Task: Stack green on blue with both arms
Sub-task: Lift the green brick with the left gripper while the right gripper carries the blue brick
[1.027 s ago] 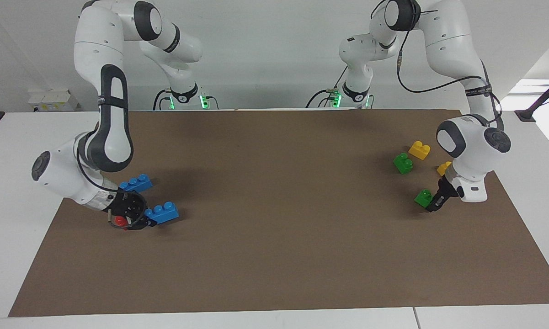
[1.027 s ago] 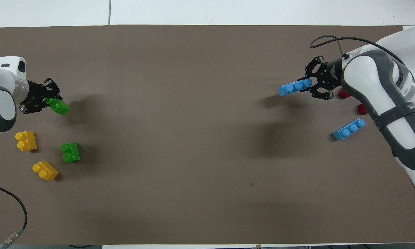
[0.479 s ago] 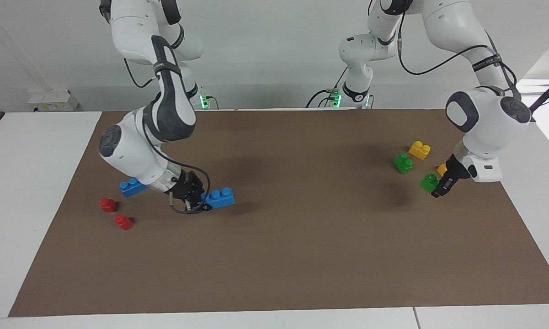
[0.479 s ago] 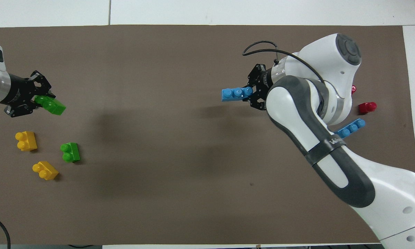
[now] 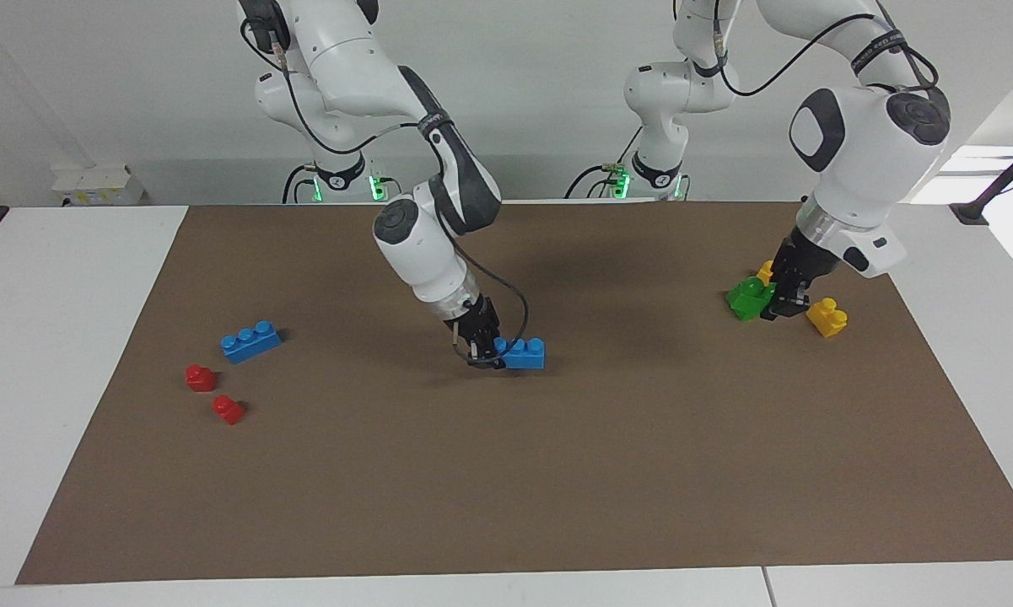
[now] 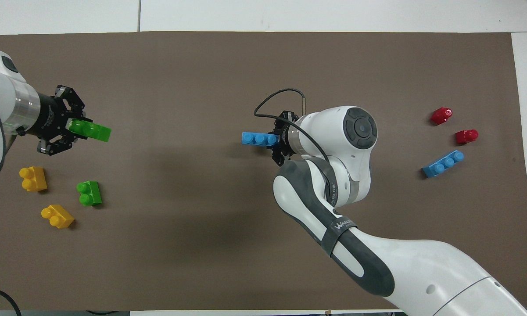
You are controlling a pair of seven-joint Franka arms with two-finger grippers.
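Observation:
My right gripper (image 5: 491, 347) is shut on one end of a long blue three-stud brick (image 5: 525, 352) and holds it level, low over the middle of the brown mat (image 5: 557, 489). In the overhead view the right gripper (image 6: 275, 139) holds this blue brick (image 6: 256, 138). My left gripper (image 6: 75, 128) is shut on a green two-stud brick (image 6: 92, 131), raised over the mat at the left arm's end. In the facing view the left gripper (image 5: 776, 297) and its brick overlap the second green brick (image 5: 738, 302), which lies on the mat (image 6: 89, 193).
A second blue brick (image 5: 250, 341) and two red one-stud bricks (image 5: 200, 377) (image 5: 228, 410) lie at the right arm's end. Two yellow bricks (image 6: 33, 178) (image 6: 58, 216) lie near the resting green brick. The right arm's forearm stretches over the mat's near part.
The right gripper carried the blue brick from the right arm's end to the middle of the mat. The left gripper lifted the green brick higher and moved it slightly toward the middle.

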